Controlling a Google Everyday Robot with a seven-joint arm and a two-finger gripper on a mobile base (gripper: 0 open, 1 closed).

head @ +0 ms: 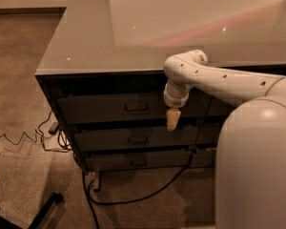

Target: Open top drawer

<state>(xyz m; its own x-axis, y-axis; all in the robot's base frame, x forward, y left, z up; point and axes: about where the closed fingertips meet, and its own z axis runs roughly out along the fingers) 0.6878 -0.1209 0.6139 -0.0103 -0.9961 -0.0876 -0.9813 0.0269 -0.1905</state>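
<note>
The top drawer (95,109) sits just under the tabletop (86,46), uppermost of three dark fronts, and looks fully shut, flush with the two drawers below it. We judge it to be stiff and rigid, a hard panel that will not flex. Being wide, it may have some weight and drag on its runners, so a straight, steady pull outward should suit it better than a jerk. The only place to take hold is the small metal pull (137,108) at the centre of the front. It is shallow and probably smooth, so a hold could slip off unless it hooks well behind the bar.

The claw (173,119) hangs tip-down from the white arm (219,82), to the right of the pull and near the lower edge of the drawer front, apart from the pull. We cannot tell whether it is open or closed, and we see nothing held in it.

The second drawer (100,140) and third drawer (109,162) carry like pulls and could be taken by mistake. A black cable (133,200) loops on the floor in front of the unit, and thinner wires (19,140) trail at left. All of these lie low, below the drawer's path. Nothing appears to block the front itself.
</note>
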